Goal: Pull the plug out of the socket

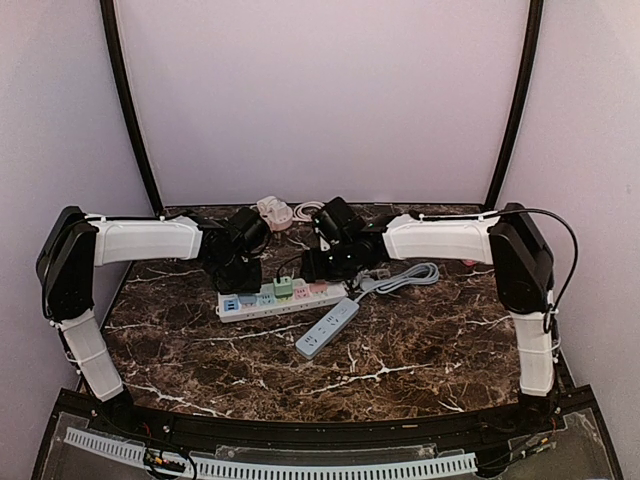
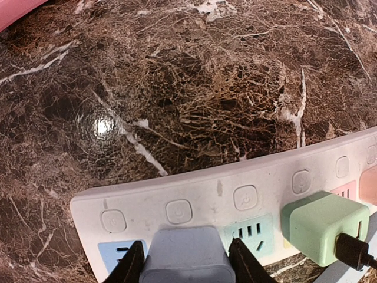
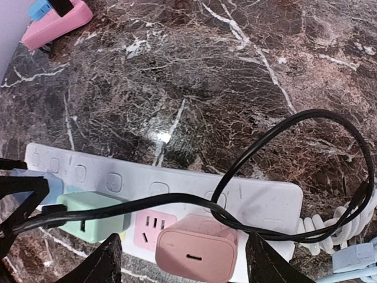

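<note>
Left wrist, grey-blue plug [image 2: 187, 254] seated in strip [image 2: 235, 194]

Left claw [image 2: 188, 268]: two dark fingers [image 2: 132, 266] pressed against both sides of the blue-grey plug [image 2: 187, 250].
Blue-grey plug: sat in the white power strip [image 2: 235, 191].
Green plug [image 2: 321, 224]: stood further right on the strip, black cable [image 2: 353, 250] attached.
Bench [image 2: 194, 88]: dark veined marble.

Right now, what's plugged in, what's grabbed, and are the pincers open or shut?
Grey-blue square plastic plug: in the long white plastic power strip, gripped.
Mint-green square plastic plug: plugged in, black cable attached.
Pink square plastic plug: plugged in, port empty.
Left pincer: shut on the grey-blue plug.
Right pincer: open, straddling the pink plug.
</note>
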`<action>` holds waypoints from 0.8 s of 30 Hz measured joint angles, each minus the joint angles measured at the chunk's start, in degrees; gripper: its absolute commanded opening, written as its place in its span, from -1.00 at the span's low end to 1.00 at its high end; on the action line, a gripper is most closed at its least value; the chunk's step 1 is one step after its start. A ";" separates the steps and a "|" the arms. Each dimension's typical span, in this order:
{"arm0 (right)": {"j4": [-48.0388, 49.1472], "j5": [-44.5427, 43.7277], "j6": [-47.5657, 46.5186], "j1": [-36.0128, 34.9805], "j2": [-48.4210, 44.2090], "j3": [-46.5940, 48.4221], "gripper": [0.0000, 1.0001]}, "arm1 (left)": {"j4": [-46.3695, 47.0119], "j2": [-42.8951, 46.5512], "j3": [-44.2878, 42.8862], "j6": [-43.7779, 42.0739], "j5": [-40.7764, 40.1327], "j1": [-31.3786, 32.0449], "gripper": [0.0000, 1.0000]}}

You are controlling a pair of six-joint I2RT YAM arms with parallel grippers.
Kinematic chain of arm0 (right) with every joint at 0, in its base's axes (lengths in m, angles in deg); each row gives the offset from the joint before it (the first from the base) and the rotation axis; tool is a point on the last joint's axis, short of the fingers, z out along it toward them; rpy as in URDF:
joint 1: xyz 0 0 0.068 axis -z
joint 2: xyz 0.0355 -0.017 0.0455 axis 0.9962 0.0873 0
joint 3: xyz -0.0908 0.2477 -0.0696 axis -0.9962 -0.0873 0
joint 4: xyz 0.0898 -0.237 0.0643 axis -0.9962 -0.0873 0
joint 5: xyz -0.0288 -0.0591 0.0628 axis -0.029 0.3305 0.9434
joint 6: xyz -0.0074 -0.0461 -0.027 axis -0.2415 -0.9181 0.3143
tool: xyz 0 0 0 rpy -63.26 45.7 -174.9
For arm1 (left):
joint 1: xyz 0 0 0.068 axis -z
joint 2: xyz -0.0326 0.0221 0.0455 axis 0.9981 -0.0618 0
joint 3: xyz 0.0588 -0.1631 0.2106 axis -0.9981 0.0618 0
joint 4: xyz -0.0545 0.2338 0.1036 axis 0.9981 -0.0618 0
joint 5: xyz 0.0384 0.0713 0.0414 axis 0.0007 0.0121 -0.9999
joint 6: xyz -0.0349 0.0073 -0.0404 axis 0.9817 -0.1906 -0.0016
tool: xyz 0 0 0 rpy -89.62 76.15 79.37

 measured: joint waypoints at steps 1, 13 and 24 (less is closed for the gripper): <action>-1.22 -1.20 -0.09 -0.48 0.96 1.25 0.38 | 0.00 0.00 0.00 0.00 0.00 0.00 -0.71; -7.28 -11.21 -0.90 -3.19 5.64 3.96 0.40 | 0.00 -0.02 -0.02 0.00 0.13 0.02 -0.70; -7.34 -15.52 -1.29 -5.03 8.72 7.17 0.40 | -0.70 -0.35 -0.66 0.66 -0.28 0.33 -0.70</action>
